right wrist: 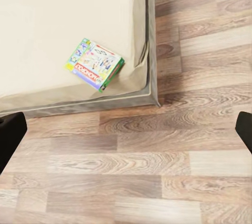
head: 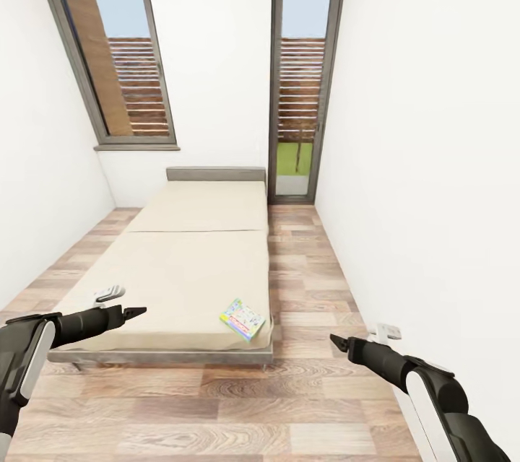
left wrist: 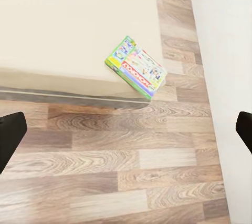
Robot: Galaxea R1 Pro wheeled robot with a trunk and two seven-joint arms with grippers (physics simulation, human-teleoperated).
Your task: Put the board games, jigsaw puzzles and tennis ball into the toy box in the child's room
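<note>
A colourful board game box (head: 243, 318) lies flat on the beige bed (head: 189, 260), at its near right corner, close to the mattress edge. It also appears in the left wrist view (left wrist: 137, 67) and the right wrist view (right wrist: 95, 64). My left gripper (head: 134, 312) hovers over the bed's near left corner, left of the box and apart from it. Over the wood floor, right of the bed, my right gripper (head: 338, 341) is held out. In both wrist views the black fingers (left wrist: 10, 132) (right wrist: 10, 134) stand wide apart with nothing between them.
The bed runs lengthwise away from me with a grey headboard (head: 215, 174) at the far wall. White walls close in on both sides. A strip of wood floor (head: 300, 267) runs between the bed and the right wall towards a glass door (head: 297, 86).
</note>
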